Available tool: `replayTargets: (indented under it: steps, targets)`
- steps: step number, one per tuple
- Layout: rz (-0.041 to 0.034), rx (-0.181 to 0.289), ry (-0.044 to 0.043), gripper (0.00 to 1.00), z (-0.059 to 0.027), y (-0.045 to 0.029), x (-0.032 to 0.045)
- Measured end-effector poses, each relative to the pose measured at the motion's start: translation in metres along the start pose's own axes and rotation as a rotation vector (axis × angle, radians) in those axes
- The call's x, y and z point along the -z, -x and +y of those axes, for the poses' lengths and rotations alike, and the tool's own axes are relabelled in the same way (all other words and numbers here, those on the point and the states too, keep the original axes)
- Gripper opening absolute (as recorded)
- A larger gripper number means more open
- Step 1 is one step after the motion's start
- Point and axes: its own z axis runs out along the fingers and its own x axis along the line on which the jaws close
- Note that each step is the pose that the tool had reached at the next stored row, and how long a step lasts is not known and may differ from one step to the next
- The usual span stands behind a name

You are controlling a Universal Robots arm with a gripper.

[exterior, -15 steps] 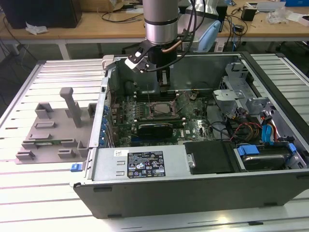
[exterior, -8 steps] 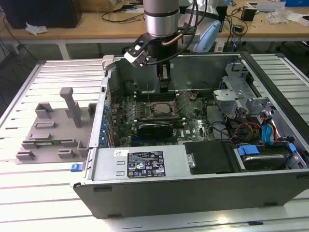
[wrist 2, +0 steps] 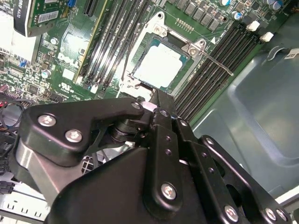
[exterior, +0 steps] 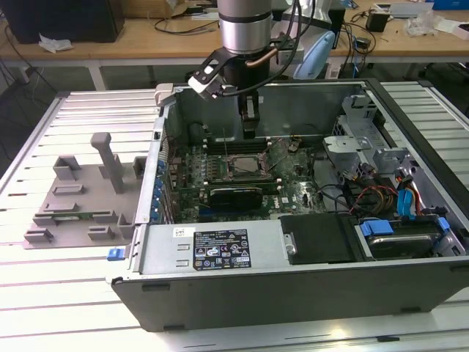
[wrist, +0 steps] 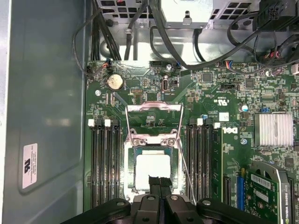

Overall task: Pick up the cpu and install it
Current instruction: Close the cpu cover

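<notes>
Hanging empty with fingers pinched together, the gripper [wrist: 159, 179] could knock the cpu [wrist: 152, 165] askew in its socket [wrist: 127, 179] by dipping.

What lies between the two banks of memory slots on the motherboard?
In the first wrist view, the socket frame sits between them, the cpu lying in it, with the gripper over the cpu's edge.

Lighting, as I log it: even overhead room light, bright on the pale slatted table [exterior: 73, 301] in the exterior view, the computer case [exterior: 293, 293] dimmer inside, its near wall in shade. Glare: the cpu [wrist: 153, 170] top washes out almost white in both wrist views, and the finned heatsink [wrist: 274, 129] glints. Shadow: the gripper [wrist 2: 156, 95] body reads flat black, with highlights on its screws alone.
</notes>
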Motion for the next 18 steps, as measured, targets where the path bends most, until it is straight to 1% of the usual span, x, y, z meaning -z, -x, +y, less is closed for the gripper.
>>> replayTargets:
  steps: [2,4,7,10,12,15,17,18]
  targets:
    - [0.0,0.0,-0.0007,0.11,0.0004,0.0,0.0]
    - [-0.0001,0.0,-0.0034,0.11,0.0015,0.0,0.0]
    - [0.0,0.0,-0.0187,0.11,0.0081,0.0,-0.0005]
    - [-0.0001,0.0,-0.029,0.11,0.0124,0.0,-0.0008]
    - [-0.0001,0.0,-0.0386,0.11,0.0165,0.0,-0.0011]
    - [-0.0001,0.0,-0.05,0.11,0.0213,0.0,-0.0014]
    - [-0.0001,0.0,-0.0634,0.11,0.027,0.0,-0.0017]
    - [-0.0001,0.0,-0.0684,0.11,0.0291,-0.0001,-0.0019]
